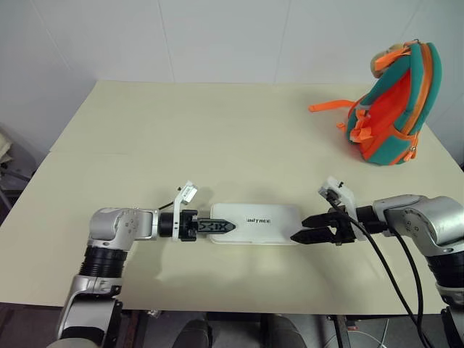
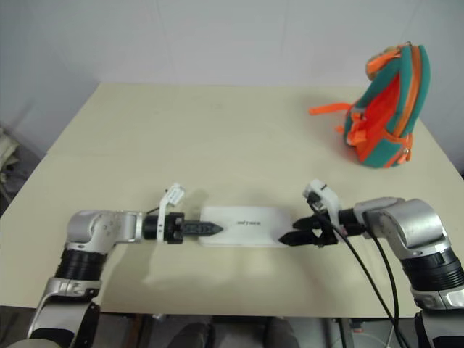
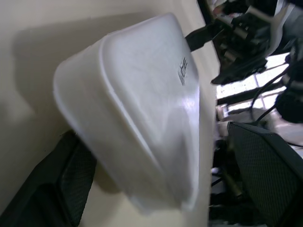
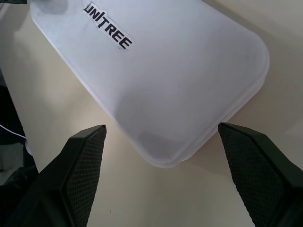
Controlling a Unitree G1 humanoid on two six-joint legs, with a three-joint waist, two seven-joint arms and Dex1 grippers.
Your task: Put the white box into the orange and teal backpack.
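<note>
The white box (image 1: pixel 257 223) is laid flat on the table (image 1: pixel 217 145), near its front edge, between the two end effectors. The left end effector (image 1: pixel 217 227) is spread wide around one short end, the right end effector (image 1: pixel 308 232) wide at the other; nothing is gripped. The orange and teal backpack (image 1: pixel 395 105) is stood upright at the far right corner.
</note>
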